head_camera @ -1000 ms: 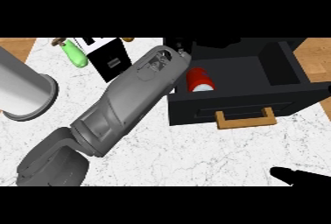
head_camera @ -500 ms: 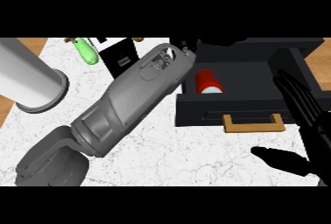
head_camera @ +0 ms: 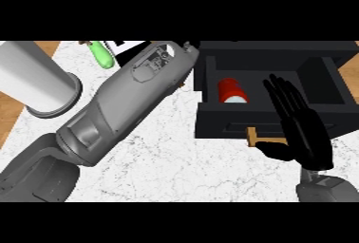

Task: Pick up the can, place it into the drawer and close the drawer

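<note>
A red can with a white end lies on its side inside the open black drawer, near the drawer's left wall. My right hand stands open, fingers straight and pointing away from me. It is just before the drawer's front panel and covers most of the wooden handle. It holds nothing. My left forearm runs from the lower left up to the drawer's back left corner. The left hand is hidden past the wrist at the picture's top.
A tall grey cylinder stands at the far left on the white marble counter. A green object and a white and black item lie at the back, beside the left forearm. Wooden edging borders the counter's left.
My right hand has come up from the lower right corner to the drawer's front, fingers straight. The can stays in the drawer. The left forearm has hardly moved.
</note>
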You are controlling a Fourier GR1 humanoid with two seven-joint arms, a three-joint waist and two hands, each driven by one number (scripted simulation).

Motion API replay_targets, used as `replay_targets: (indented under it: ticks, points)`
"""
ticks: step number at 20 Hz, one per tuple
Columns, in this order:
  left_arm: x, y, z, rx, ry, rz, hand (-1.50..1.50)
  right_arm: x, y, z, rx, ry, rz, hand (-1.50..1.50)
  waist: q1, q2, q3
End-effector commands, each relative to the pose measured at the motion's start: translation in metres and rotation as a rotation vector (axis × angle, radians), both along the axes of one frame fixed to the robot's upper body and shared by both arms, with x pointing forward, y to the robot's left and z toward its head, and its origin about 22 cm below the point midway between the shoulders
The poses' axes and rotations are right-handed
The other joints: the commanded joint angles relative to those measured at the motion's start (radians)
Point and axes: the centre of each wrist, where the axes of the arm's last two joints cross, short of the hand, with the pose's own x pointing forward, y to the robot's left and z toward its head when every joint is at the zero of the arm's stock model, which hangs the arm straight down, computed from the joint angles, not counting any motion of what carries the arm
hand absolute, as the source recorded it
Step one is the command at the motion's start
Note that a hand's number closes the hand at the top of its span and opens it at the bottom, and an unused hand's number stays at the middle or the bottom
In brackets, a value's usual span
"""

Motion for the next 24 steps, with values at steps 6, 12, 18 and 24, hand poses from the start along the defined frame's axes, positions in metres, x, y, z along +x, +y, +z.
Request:
replay_targets:
  ticks: [6,12,18,24]
  points:
    - [-0.011,0.033,-0.008,-0.006,0.019,-0.003,-1.5,0.042,0.01,-0.063,-0.017,0.009,-0.087,-1.5,0.034,-0.003,0.0]
    - [-0.009,0.067,0.02,0.01,0.029,0.008,-1.5,0.065,-0.011,-0.076,-0.081,0.016,-0.115,-1.5,0.035,0.001,0.001]
    - [-0.012,0.092,0.024,0.024,0.021,0.021,-1.5,0.097,-0.012,-0.072,-0.137,-0.038,-0.146,-1.5,0.044,0.006,0.001]
    - [-0.025,0.091,0.015,0.02,0.035,0.0,-1.5,0.121,0.002,-0.078,-0.114,-0.114,-0.19,-1.5,0.059,0.016,0.003]
